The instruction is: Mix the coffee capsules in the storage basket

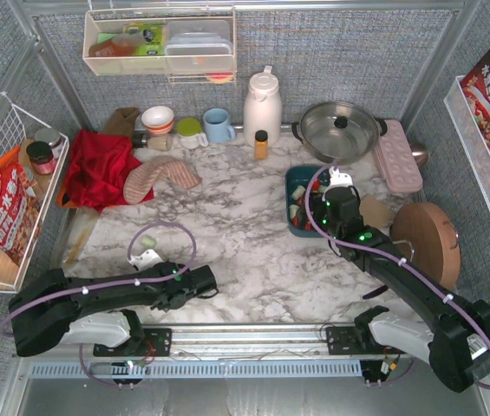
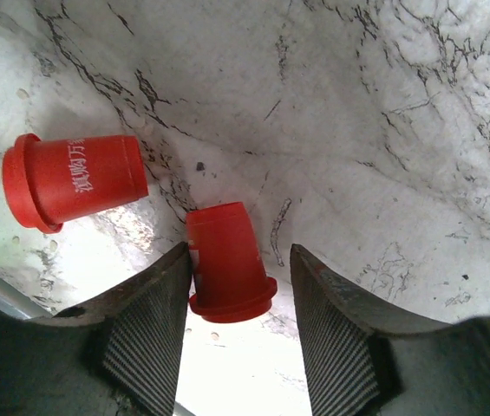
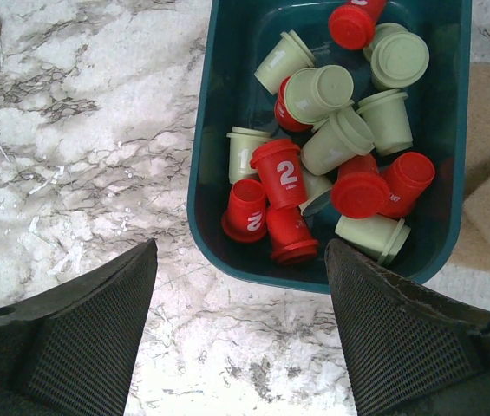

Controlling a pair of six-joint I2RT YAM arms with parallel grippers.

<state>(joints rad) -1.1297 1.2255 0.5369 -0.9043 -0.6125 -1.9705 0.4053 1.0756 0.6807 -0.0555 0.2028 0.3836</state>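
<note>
The dark teal storage basket [image 3: 314,282] holds several red and mint green coffee capsules [image 3: 314,147] jumbled together; in the top view the basket [image 1: 297,178] sits right of centre, partly hidden by my right arm. My right gripper [image 3: 240,347] is open and empty, hovering over the basket. My left gripper [image 2: 240,338] is open low over the marble, with a red capsule [image 2: 227,260] lying between its jaws, touching the left finger [image 2: 145,338]. A second red capsule [image 2: 75,179] lies to its left. A mint green capsule [image 1: 147,240] lies loose on the table.
A pink tray [image 1: 398,156], a round wooden board [image 1: 425,243] and a steel pot [image 1: 340,130] stand to the right of and behind the basket. A white kettle [image 1: 262,104], an amber bottle [image 1: 261,144], a blue mug [image 1: 218,126] and a red cloth [image 1: 97,169] line the back.
</note>
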